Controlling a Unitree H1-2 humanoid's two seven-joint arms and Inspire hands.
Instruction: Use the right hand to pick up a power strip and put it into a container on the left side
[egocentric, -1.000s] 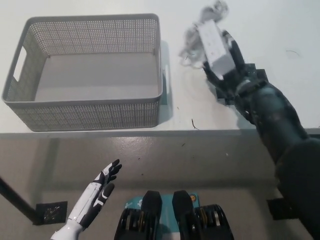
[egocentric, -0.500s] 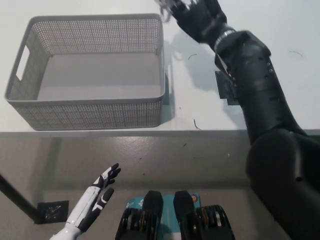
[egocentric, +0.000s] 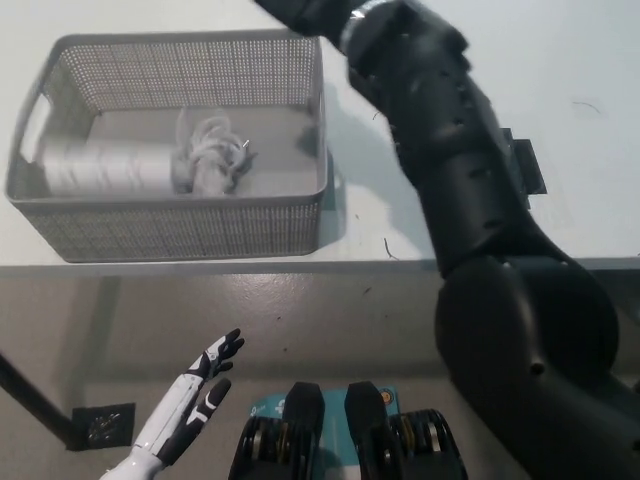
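Note:
The white power strip (egocentric: 100, 166) lies blurred inside the grey mesh basket (egocentric: 180, 228), toward its left end. Its coiled white cable (egocentric: 212, 150) sits beside it in the middle of the basket. My black right arm (egocentric: 450, 150) reaches up across the white table past the basket's right far corner. Only a part of the right hand (egocentric: 300, 12) shows at the top edge, above the basket's far rim and apart from the strip. My white left hand (egocentric: 195, 400) rests open at the lower left, below the table edge.
The white table (egocentric: 580, 200) ends at a front edge just below the basket. A small black square (egocentric: 527, 165) lies on the table beside my right arm. Below is grey floor, with a dark plate (egocentric: 100, 425) at the lower left.
The right arm swung from the table's right side to over the basket's far rim. The power strip and cable left the hand and now lie in the basket. The left hand stayed put.

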